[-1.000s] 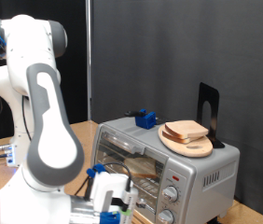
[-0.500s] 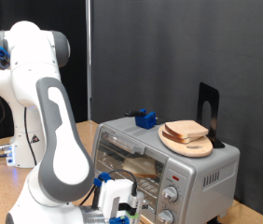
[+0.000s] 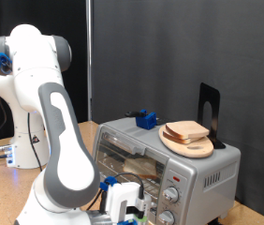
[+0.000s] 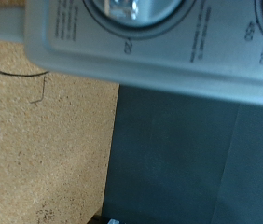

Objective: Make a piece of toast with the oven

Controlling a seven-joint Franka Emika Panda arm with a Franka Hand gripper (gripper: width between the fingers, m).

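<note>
Your gripper (image 3: 124,212) sits low before the oven (image 3: 169,164), near its knobs (image 3: 172,196); whether its fingers are spread, you cannot tell. The piece of toast (image 3: 143,168) lies inside on the rack.

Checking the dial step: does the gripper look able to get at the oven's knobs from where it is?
Probably yes. The gripper sits low beside the oven front, with nothing visible between it and the knobs.
</note>
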